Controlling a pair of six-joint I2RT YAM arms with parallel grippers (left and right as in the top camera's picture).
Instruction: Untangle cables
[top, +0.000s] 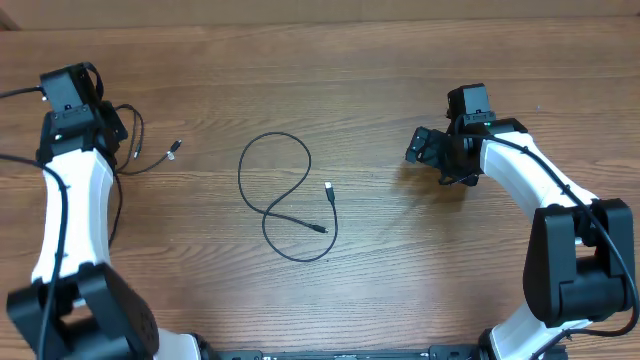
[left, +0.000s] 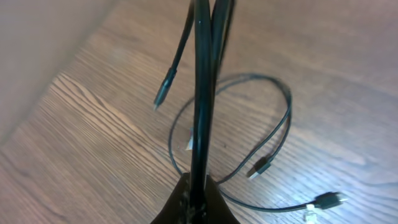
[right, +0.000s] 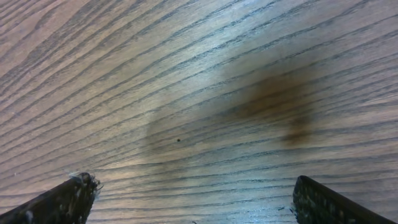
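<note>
Separating step, seemingly: one cable (left: 200, 93) pinched in left claw (left: 194, 198), right claw (right: 193, 199) wide and empty. Next, probably drop it clear of looped cable (top: 275, 190).

Three thin black cables (top: 270, 213) (top: 138, 140), two white robot arms (top: 75, 190) (top: 520, 175), two grippers (left: 196, 202) (right: 196, 193), one wooden table (top: 400, 60)

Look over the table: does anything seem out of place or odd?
The centre cable lies in a loop that crosses itself. A second cable is pinched in the shut left gripper. Nothing looks spilled or damaged.
</note>
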